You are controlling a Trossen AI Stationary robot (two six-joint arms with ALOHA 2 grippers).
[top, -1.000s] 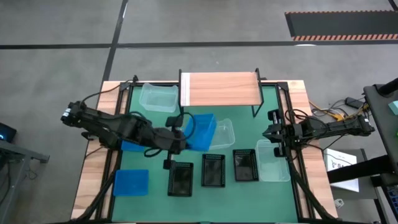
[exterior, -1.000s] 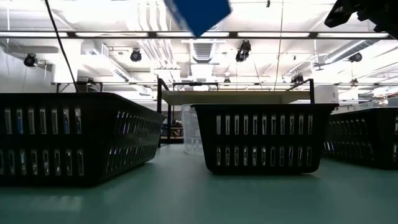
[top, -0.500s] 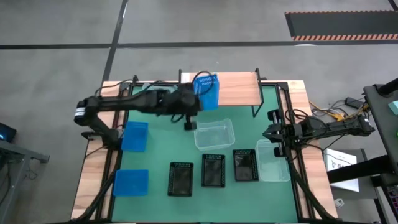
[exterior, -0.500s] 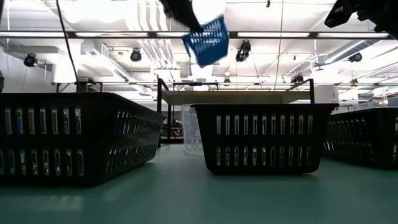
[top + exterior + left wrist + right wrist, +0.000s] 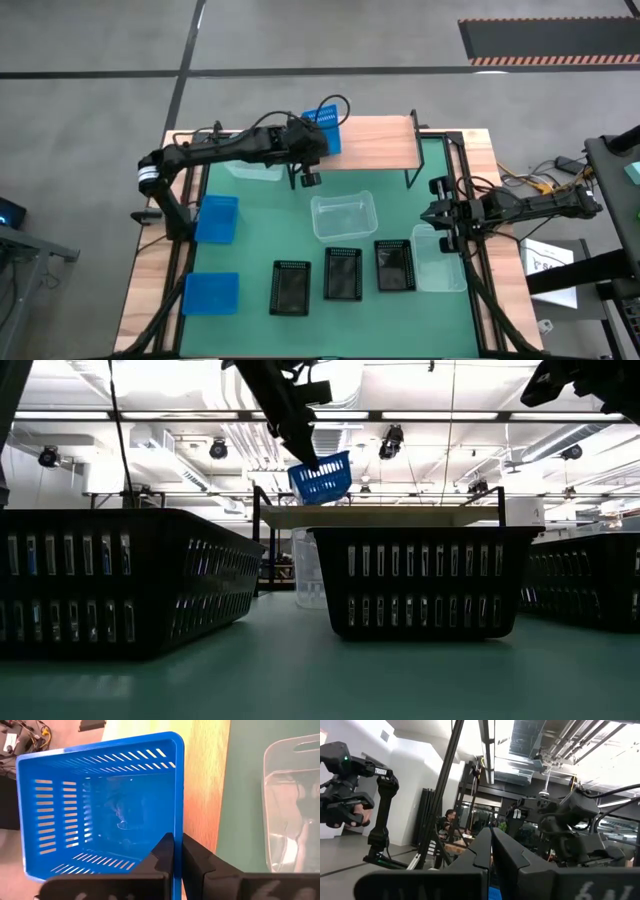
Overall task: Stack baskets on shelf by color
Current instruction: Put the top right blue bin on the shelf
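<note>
My left gripper (image 5: 312, 141) is shut on a blue basket (image 5: 324, 129) that hangs tilted over the left end of the shelf (image 5: 370, 143), a wooden plank on black legs at the table's far edge. In the low view the blue basket (image 5: 322, 477) is just above the shelf top (image 5: 400, 517). Two more blue baskets (image 5: 217, 219) (image 5: 211, 293) rest on their bases at the table's left. My right gripper (image 5: 438, 214) waits shut at the right edge, touching nothing. My left gripper pinches one side wall of the blue basket at its rim (image 5: 178, 815), one finger inside the basket and one outside. The fingers (image 5: 162, 851) slant down at it from the table's left. The basket is lifted clear of the shelf and tilted, its open side toward the wrist.
Three black mesh baskets (image 5: 291, 287) (image 5: 342, 273) (image 5: 395, 265) stand in a row near the front. Clear baskets (image 5: 255, 162) sit mid-table (image 5: 344, 217), at the right (image 5: 440, 258) and at the far left beside the shelf. Bare green top lies between them.
My left gripper has swung from the table's middle toward the far edge with the blue basket, ending over the shelf's left end. In the low view the basket has come down close to the shelf top. The basket has turned with the wrist on the way.
</note>
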